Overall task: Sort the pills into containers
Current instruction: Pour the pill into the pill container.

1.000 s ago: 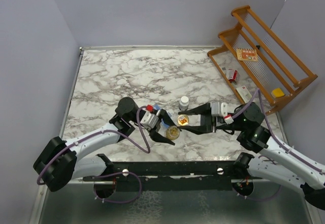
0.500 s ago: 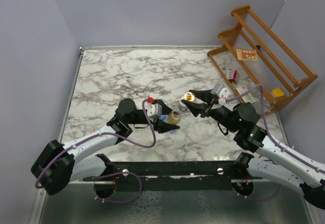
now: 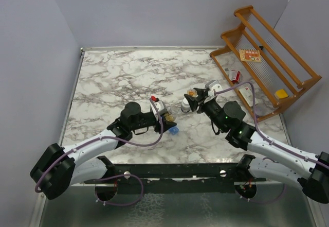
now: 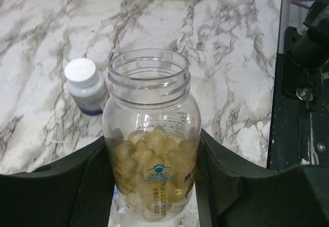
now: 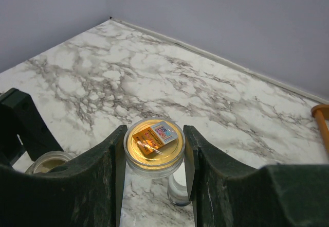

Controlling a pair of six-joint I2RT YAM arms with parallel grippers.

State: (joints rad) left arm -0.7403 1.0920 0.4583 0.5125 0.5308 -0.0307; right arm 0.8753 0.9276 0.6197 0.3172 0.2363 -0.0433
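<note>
Capsules, pale yellow, filled the lower part of the open bottle (image 4: 150,134), which the left pincer (image 3: 165,116) was clenched around at the body, leaving the mouth clear. The right pincer (image 3: 194,94) grasped the bottle's gold-lined cap (image 5: 153,139), held off the surface (image 3: 118,77) just above a small white-capped bottle (image 4: 82,83). The containers (image 3: 174,130) showed only as a small blue patch on the surface just beside the left pincer, mostly hidden under it. Whether any compartment lid stood open could not be told.

Pouring looked like the step in hand. It would go best with the mouth brought low over a single compartment and the bottle tipped slowly, so capsules roll out one at a time rather than in a rush. The right arm would do well to take the cap aside without knocking the white-capped bottle.
</note>
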